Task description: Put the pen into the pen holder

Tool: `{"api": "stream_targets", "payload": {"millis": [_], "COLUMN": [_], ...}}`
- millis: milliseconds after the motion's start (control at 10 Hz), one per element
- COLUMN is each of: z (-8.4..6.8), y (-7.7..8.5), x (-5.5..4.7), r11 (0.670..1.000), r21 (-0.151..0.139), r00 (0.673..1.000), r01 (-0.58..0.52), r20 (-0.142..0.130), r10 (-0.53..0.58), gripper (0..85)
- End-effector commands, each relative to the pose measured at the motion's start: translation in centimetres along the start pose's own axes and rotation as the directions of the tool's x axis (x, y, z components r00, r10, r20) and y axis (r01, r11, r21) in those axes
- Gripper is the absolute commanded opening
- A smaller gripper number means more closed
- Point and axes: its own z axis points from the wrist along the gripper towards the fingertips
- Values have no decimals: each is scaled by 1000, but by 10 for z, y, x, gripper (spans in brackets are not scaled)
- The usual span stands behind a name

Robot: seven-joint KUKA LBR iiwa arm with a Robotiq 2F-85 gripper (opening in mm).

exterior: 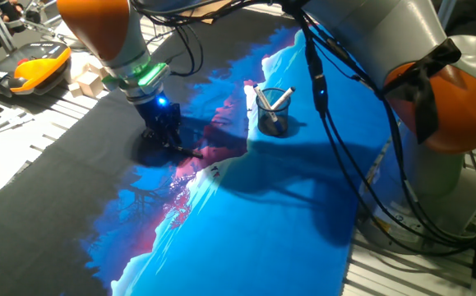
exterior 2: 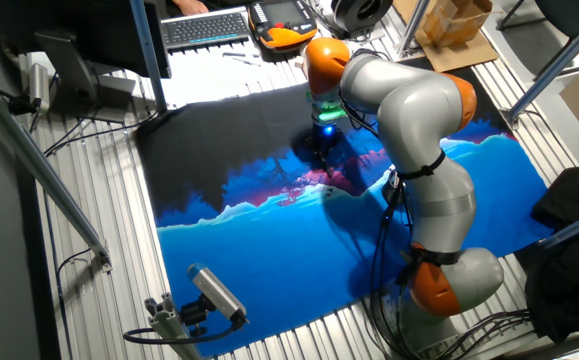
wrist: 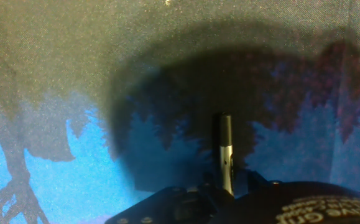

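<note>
Fingers of the gripper (exterior: 165, 140) are closing around one thin dark pen (wrist: 226, 151) with a silvery sheen, low over the printed cloth (exterior: 287, 205). One dark mesh pen holder (exterior: 274, 117) stands well apart, holding two pale pens (exterior: 275, 100).

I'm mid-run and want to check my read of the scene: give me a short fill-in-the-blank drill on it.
1. The claw is down low over the ____ part of the cloth.
2. In the hand view, the pen sticks out from the ____.
3. The pen holder already holds pale ____.
4. The pen holder stands on the ____ part of the cloth.

Missing words: dark; claw; pens; blue
</note>
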Motion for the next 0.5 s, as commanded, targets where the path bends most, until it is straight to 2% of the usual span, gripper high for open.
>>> {"api": "stream_targets", "payload": {"millis": [0,100,200,400], "z": [0,-1,-4,-23], "y": [0,0,0,-3], "x": [0,0,-1,-3], "r11": [1000,1000,1000,999], "r21": [-2,-5,4,40], "r00": [1000,1000,1000,999], "r01": [3,9,11,20], "r20": [-3,-11,-17,-41], "r10": [-3,-9,-11,-19], "gripper": [0,0,0,0]}}
